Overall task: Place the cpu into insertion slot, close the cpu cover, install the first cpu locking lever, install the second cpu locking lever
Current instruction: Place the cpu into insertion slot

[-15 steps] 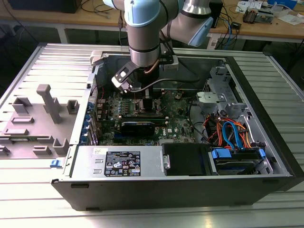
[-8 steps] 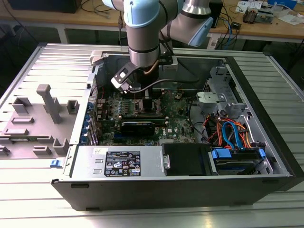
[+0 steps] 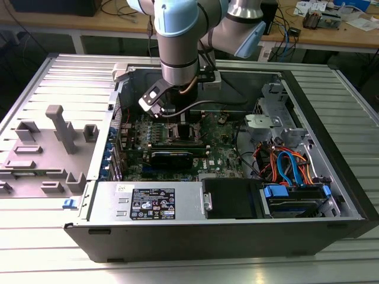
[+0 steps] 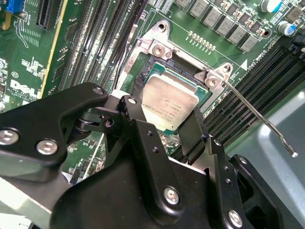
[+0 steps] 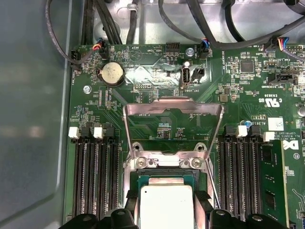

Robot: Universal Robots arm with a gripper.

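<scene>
The black tool [image 4: 166, 115] is clenched on the small flat square cpu [image 4: 169, 102] with a dull silver-grey metal top, one finger on each of two opposite edges. The chip sits at the dark-framed square insertion slot [image 4: 141, 82] of the green motherboard [image 5: 248, 95]. Beyond the slot, the thin silver-grey cpu cover [image 5: 174, 101] frame stands swung open. Beside the slot, a thin metal lever [image 4: 257, 114] juts free.

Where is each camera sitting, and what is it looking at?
Exterior view: off the arm, looking down into the open black computer case; the pale blue robot arm shows.
First wrist view: on the wrist, facing the green motherboard and raised silver cover frame; black pincer shows.
Second wrist view: on the wrist, close behind the pincer.
Both wrist views share the small silver square chip.
</scene>
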